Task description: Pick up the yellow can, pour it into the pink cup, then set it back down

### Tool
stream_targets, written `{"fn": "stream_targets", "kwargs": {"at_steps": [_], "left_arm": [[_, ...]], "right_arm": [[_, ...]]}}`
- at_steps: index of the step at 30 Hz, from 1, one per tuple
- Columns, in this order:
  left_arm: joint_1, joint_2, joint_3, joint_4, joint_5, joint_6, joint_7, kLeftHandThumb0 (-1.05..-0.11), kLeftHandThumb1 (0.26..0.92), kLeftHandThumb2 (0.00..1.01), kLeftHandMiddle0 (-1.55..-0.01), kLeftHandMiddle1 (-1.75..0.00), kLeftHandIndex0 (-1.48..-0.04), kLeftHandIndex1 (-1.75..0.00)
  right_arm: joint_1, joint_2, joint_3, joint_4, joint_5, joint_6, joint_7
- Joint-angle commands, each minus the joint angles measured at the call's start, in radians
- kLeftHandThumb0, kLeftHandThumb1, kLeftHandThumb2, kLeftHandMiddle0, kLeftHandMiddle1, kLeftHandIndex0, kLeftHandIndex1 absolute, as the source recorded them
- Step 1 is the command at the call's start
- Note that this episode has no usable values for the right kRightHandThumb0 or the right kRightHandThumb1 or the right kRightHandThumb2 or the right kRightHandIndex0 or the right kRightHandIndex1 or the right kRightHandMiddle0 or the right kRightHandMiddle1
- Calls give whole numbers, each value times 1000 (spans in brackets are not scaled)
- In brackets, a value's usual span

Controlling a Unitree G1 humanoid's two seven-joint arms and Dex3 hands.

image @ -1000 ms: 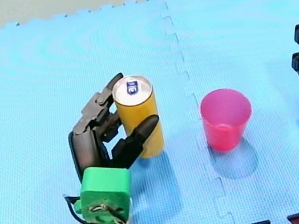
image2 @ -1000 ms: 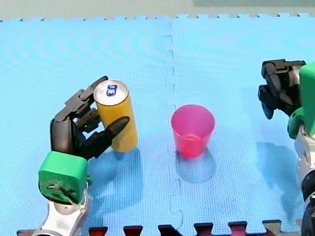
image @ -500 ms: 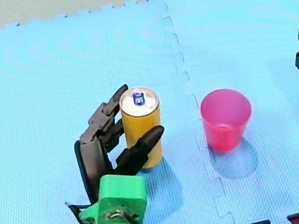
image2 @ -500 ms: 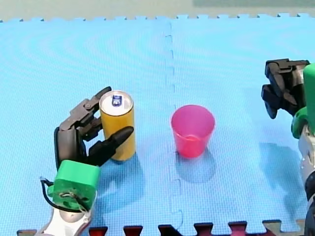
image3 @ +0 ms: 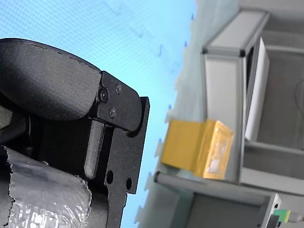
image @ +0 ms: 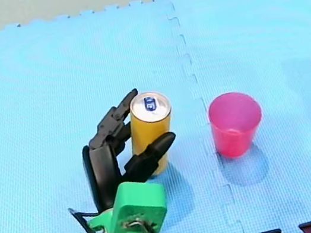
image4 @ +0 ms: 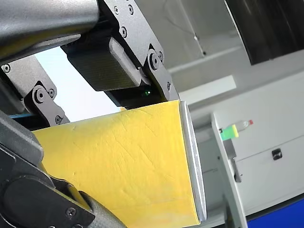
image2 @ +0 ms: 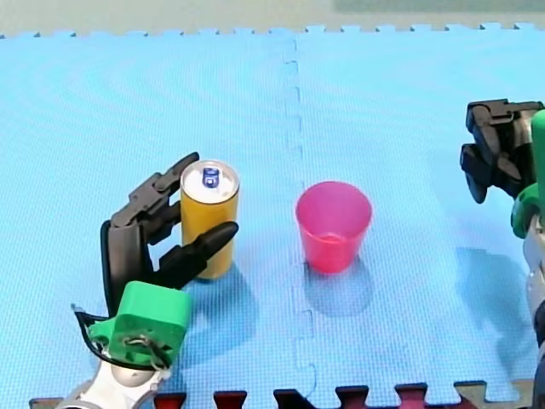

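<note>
though upright, yellow can (image: 149,127) between left fingers (image: 151,151)

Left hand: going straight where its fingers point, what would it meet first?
The yellow can, gripped by the left hand; beyond, probably blue mat, the pink cup aside. The right hand hovers at the right edge.

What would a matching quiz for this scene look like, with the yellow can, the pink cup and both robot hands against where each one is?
1 yellow can
2 pink cup
3 left hand
4 right hand

A at the right edge of the mat, holding nothing
B standing open side up, right of the seam
C closed around the can
D upright in a grasp, left of the seam

Pairs: 1-D, 2-B, 3-C, 4-A
</note>
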Motion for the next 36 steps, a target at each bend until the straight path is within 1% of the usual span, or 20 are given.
{"fn": "stream_targets", "kwargs": {"at_steps": [1,6,13,21,25,30,32,34,36], "left_arm": [[-8,-2,6,6,-17,-17,-11,-347,817,0,-1280,-2,-1182,-1],[-2,-8,20,25,-55,-31,-65,-347,817,0,-1276,0,-1179,0],[7,-33,64,36,-139,-57,-177,-346,817,0,-1270,0,-1165,0],[24,-56,115,41,-223,-53,-307,-344,818,0,-1264,0,-1149,0],[34,-56,130,45,-239,-48,-339,-346,819,1,-1258,0,-1146,0],[48,-44,127,47,-219,-40,-319,-349,821,1,-1257,0,-1146,0],[53,-37,117,47,-196,-35,-293,-350,821,1,-1256,0,-1146,0],[55,-18,81,43,-128,-15,-211,-351,821,0,-1255,0,-1147,0],[55,15,10,32,-4,36,-55,-352,821,0,-1244,0,-1145,0]], "right_arm": [[-6,-8,2,-1,-3,-4,-5],[-6,-9,2,-2,-4,-5,-6],[-4,-13,-1,-4,-2,-6,0],[-3,-15,1,-5,-3,-8,3],[-3,-15,0,-5,-2,-6,5],[-2,-14,1,-7,-3,-6,5],[-3,-13,1,-7,-2,-5,5],[-2,-12,1,-7,-2,-5,6],[-1,-11,0,-8,-1,-6,7]]}}
